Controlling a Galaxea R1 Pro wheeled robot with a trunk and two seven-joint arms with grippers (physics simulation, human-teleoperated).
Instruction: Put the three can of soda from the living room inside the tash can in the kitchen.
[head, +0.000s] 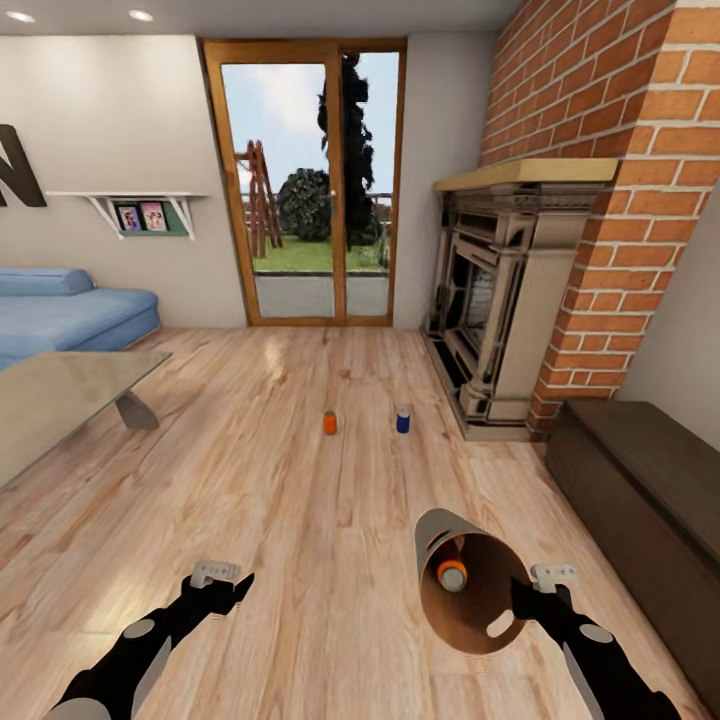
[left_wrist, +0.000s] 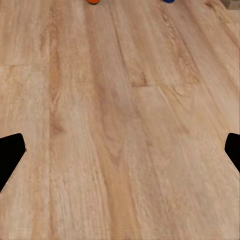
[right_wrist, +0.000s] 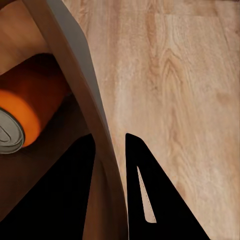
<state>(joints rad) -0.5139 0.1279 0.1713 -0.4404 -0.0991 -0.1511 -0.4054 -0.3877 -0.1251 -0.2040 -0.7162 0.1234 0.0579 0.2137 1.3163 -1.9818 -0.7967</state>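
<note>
One orange soda can lies inside trash can, bin tipped, right gripper pinching its rim. Second orange can and blue can upright on wood floor ahead. Left gripper spread, holding nothing.

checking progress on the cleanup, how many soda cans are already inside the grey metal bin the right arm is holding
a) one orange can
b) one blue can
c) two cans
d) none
a, a single orange soda can with a silver top lies inside the tapered grey metal bin, while another orange can and the blue can stand on the wooden floor; the right gripper pinches the bin's rim.
</note>
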